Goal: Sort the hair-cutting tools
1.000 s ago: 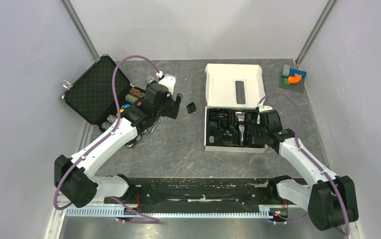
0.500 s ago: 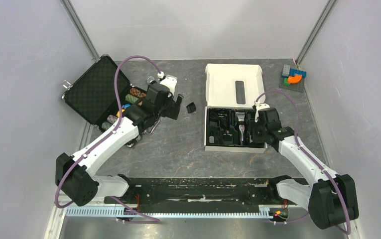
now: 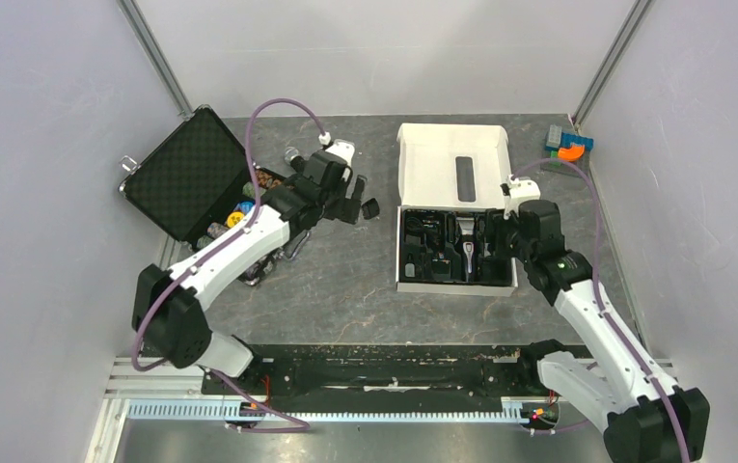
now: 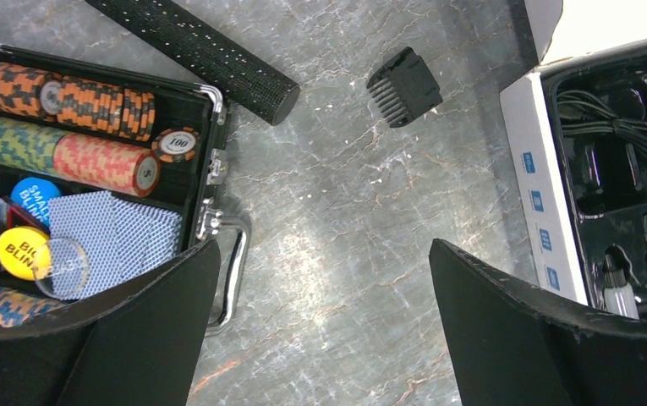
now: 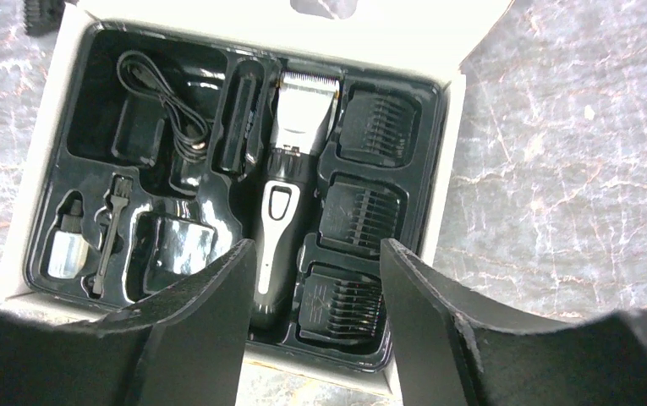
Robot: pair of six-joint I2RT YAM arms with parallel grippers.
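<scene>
You are starting the pick-up: your left gripper [image 4: 324,247], fingers spread wide, is hovering near the small black plastic comb attachment [image 4: 404,86] lying on the grey table [image 4: 328,186]; your right gripper [image 5: 317,249], fingers parted and empty, is hanging over the white cardboard box [image 3: 432,164]; lowering around the comb probably comes next.

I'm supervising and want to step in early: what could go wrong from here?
1. The small black ribbed plastic comb lies loose near the end of the black textured microphone handle; the wide-open left gripper might catch that handle or shove the comb away.
2. The open right gripper hangs over the silver-and-black clipper in the black moulded tray; descending, it could knock seated pieces loose.
</scene>
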